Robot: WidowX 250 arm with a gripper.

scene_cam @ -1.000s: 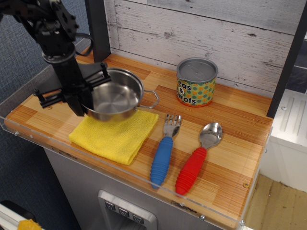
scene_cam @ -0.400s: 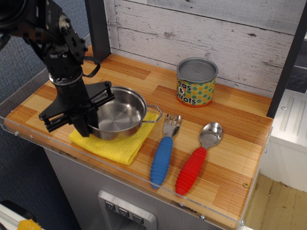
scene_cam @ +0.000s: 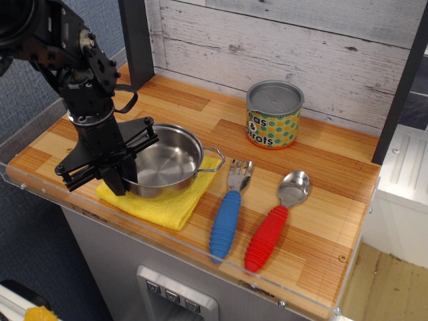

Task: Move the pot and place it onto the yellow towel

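Pot (scene_cam: 164, 162) sat on the yellow towel (scene_cam: 160, 204) near the counter's front left edge, the gripper (scene_cam: 119, 175) clamped on its left rim. Placement looked all but done; the next move called for releasing the rim and lifting clear without dragging the pot.

Striped wood counter (scene_cam: 321, 200), whitewashed plank wall (scene_cam: 301, 40) behind (weathered, knotty), dark post (scene_cam: 137, 40) far left, blue carpet (scene_cam: 27, 254) below.

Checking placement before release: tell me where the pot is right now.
The pot sits on the yellow towel at the counter's front left, the gripper at its left rim; the blue-handled fork lies just to its right.
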